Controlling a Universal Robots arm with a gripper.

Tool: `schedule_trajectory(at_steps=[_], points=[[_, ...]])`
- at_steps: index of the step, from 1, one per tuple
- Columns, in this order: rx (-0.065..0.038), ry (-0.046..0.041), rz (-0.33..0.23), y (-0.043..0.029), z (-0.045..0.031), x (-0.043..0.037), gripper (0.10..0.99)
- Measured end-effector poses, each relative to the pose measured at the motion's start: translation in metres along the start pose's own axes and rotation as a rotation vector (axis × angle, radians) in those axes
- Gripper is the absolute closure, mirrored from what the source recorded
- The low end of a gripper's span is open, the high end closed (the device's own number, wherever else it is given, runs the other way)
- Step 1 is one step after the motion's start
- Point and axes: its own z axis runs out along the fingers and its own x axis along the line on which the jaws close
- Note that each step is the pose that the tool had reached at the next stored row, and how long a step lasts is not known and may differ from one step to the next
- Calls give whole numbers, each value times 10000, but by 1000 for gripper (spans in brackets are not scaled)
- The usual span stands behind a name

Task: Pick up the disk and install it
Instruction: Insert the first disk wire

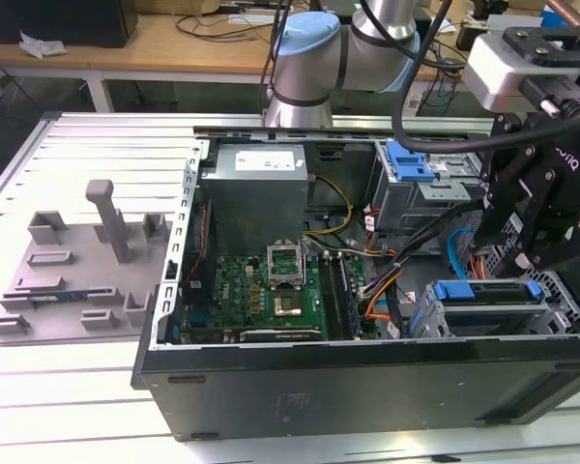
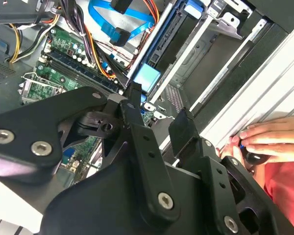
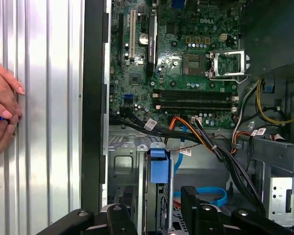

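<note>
The disk (image 1: 490,307) stands on edge in a metal bay (image 1: 570,324), its long side level. A blue plastic bracket (image 1: 488,288) runs along its upper edge and ends in a raised tab at each corner. Below the bracket shows a flat grey-silver side; the label cannot be seen. The disk sits just below the jaws and apart from them, not gripped. In the first wrist view it shows edge-on, a narrow blue end piece (image 3: 158,169) with a thin strip running back towards the jaws. It lies in line with the gap between them and beyond the tips, clear of both.
</note>
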Motion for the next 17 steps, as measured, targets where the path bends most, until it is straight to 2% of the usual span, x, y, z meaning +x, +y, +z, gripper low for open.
schedule_trajectory(at_steps=[2,3,4,6,8,9,10,11,12,14,15,16,17], points=[[-1,87,-2,-1,-1,-77,584],[-1,140,-2,-2,4,-183,584],[-1,163,-2,-3,5,-253,584],[-2,224,-3,-6,10,-333,584],[-4,382,-3,-53,15,-435,584],[-6,436,-4,-67,15,-455,584],[-11,540,-19,-90,20,-486,584],[-31,980,-13,-144,25,-522,584],[-34,1316,19,-145,26,-522,584],[-30,1683,35,-146,25,-522,584],[30,1999,61,-145,26,-524,584],[113,2006,184,-146,27,-525,584],[152,2008,372,-146,27,-527,584]])
